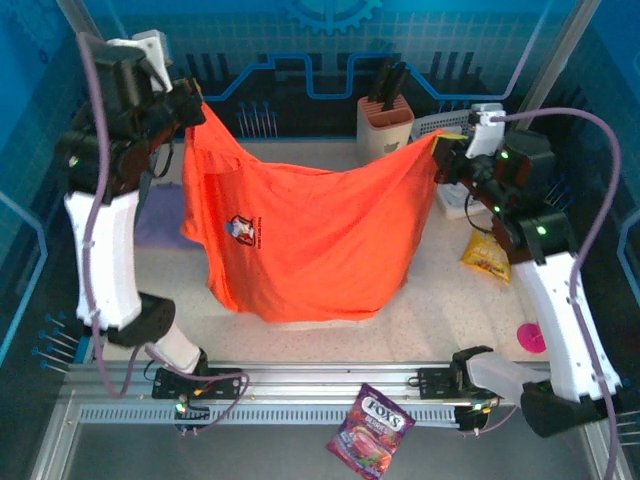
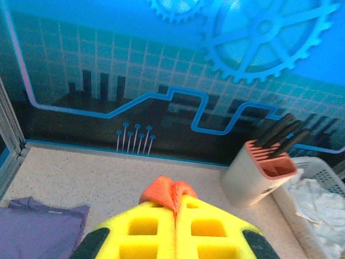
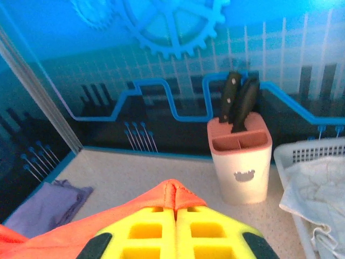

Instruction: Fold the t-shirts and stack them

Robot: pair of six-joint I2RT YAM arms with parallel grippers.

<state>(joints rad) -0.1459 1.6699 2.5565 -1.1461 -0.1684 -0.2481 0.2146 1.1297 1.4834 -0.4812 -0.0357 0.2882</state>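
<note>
Left gripper is pinched tight on one top corner of the orange t-shirt, with the lavender t-shirt lying flat on the table behind it. The right gripper is clamped on the other corner, so the shirt hangs spread between them. I'd keep both corners level and the top edge taut, then lay it flat in the open near-middle, watching the knife block and basket close behind the right corner and the yellow snack bag beside the hem.

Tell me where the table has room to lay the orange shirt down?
The bare table in the middle, past the orange shirt, between the purple shirt and the knife block, is free. The right side is crowded: basket, yellow snack bag.
</note>
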